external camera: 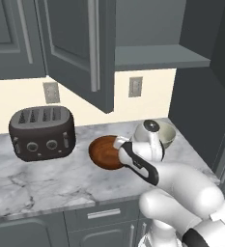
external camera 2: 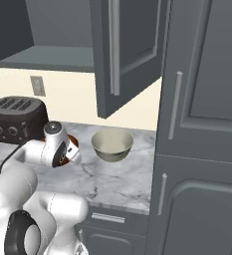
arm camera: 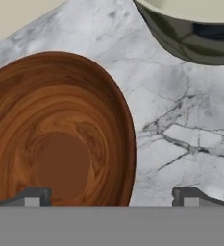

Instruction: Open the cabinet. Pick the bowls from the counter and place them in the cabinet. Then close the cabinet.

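The dark grey cabinet (external camera: 80,48) stands open. The tool (arm camera: 112,197), fingers apart, straddles the rim of the glossy reddish-brown wooden bowl (arm camera: 56,129) on the marble surface (arm camera: 180,134); closing comes next, I judge.

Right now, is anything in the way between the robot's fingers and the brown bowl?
No, nothing visible is. In the hand view the gripper is open right at the wooden bowl, one fingertip over its inside and the other over the bare marble counter. The cream bowl sits off to the side.
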### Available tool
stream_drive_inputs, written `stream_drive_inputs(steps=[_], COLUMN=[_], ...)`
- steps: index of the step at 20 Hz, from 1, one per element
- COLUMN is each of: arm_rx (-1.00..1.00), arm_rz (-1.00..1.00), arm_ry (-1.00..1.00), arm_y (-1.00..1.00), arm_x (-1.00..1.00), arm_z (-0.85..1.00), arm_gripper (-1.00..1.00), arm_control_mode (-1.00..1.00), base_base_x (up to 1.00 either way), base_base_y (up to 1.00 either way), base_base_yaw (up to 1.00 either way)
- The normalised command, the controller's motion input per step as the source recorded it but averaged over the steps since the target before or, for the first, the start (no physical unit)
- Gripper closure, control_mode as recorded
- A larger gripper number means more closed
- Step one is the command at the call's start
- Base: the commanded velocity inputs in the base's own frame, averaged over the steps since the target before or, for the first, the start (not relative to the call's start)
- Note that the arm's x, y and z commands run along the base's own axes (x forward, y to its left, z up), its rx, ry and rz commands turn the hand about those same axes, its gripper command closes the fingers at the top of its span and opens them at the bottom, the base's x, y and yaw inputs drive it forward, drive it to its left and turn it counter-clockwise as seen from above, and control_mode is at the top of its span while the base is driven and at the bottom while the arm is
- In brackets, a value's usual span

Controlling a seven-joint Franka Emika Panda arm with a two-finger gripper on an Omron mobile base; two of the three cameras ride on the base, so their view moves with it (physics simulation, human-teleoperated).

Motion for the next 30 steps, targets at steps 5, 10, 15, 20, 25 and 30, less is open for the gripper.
stream_drive_inputs(steps=[5, 10, 15, 20, 25, 30], arm_rx=[0.00, -0.02, -0.03, 0.00, 0.00, 0.00], arm_rz=[0.00, 0.00, 0.00, 0.00, 0.00, 0.00], arm_ry=[0.00, 0.00, 0.00, 0.00, 0.00, 0.00], arm_y=[0.00, 0.00, 0.00, 0.00, 0.00, 0.00], arm_x=[0.00, 0.00, 0.00, 0.00, 0.00, 0.00], arm_z=[0.00, -0.14, -0.15, -0.02, 0.00, 0.00], arm_gripper=[-1.00, -1.00, -1.00, 1.00, 1.00, 1.00], arm_control_mode=[-1.00, -1.00, -1.00, -1.00, -1.00, -1.00], base_base_x=[0.00, 0.00, 0.00, 0.00, 0.00, 0.00], base_base_y=[0.00, 0.00, 0.00, 0.00, 0.00, 0.00], base_base_yaw=[0.00, 0.00, 0.00, 0.00, 0.00, 0.00])
